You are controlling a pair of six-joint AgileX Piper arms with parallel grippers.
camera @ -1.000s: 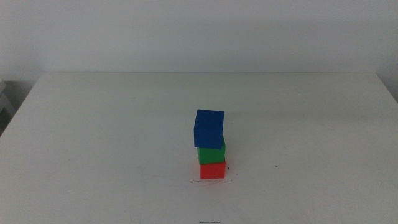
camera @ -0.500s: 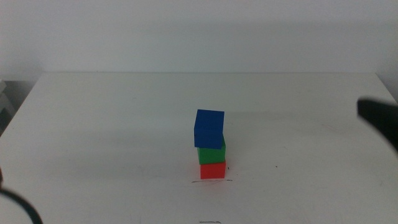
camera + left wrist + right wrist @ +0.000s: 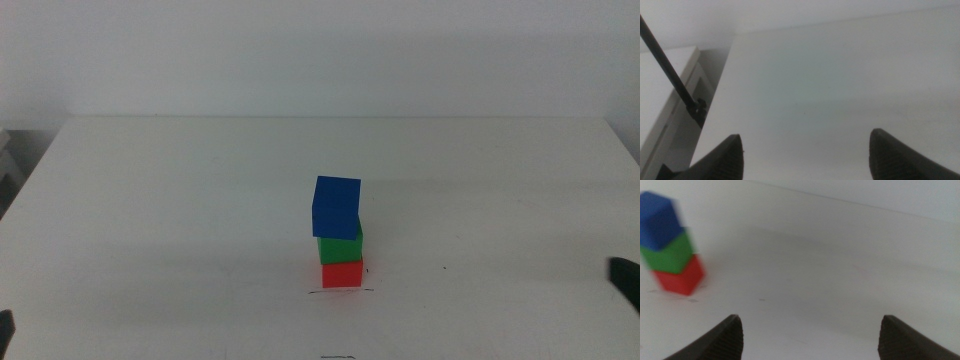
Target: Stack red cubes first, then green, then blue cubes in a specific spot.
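A three-cube tower stands mid-table: the red cube [image 3: 342,273] at the bottom, the green cube [image 3: 341,246] on it, the blue cube [image 3: 335,207] on top, shifted slightly left and twisted. The tower sits just behind the thin wavy pen stroke [image 3: 340,291]. The right wrist view shows the same tower, blurred: blue cube [image 3: 657,220], green cube [image 3: 670,255], red cube [image 3: 682,280]. My right gripper [image 3: 812,340] is open and empty, well off to the tower's right; its tip [image 3: 625,275] shows at the picture's right edge. My left gripper [image 3: 807,157] is open and empty over bare table at the left.
A second short pen mark [image 3: 338,356] lies near the table's front edge. A tiny dark speck [image 3: 445,267] sits right of the tower. In the left wrist view the table's left edge [image 3: 722,85] borders white furniture and a dark rod [image 3: 670,70].
The right arm, seen higher at the right edge half a second ago, has dropped low and back. The dark shape at the bottom left has nearly left the view. The tower has not moved.
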